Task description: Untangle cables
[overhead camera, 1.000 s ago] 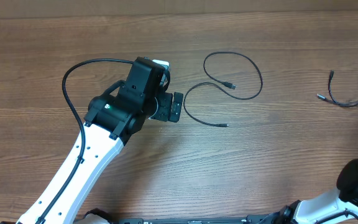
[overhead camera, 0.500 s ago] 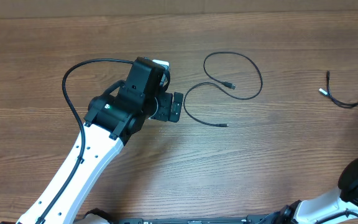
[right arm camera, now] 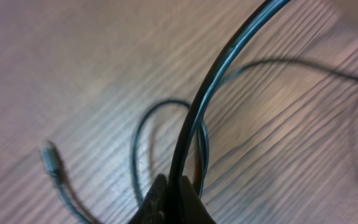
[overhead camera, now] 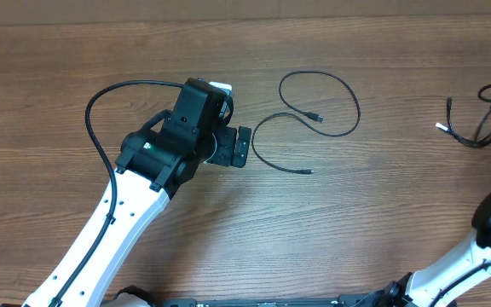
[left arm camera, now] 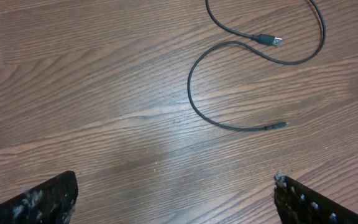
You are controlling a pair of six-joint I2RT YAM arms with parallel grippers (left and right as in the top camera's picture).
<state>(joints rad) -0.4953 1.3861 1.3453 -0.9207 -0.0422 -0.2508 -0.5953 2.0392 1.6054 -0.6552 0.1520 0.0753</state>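
Leftward went the right cable [overhead camera: 455, 134], its plug end staying about where it was on the tabletop [overhead camera: 382, 222] as the right claw [right arm camera: 171, 202] came in from the edge; that claw was clamped on the cord, a slack loop trailing on the wood; the left claw [left arm camera: 176, 186] stood wide apart and empty near the centre cable [left arm camera: 189, 84], which lay loose and uncrossed. The held cord was best drawn slowly, well clear of its neighbour, watching the trailing loop for snags.
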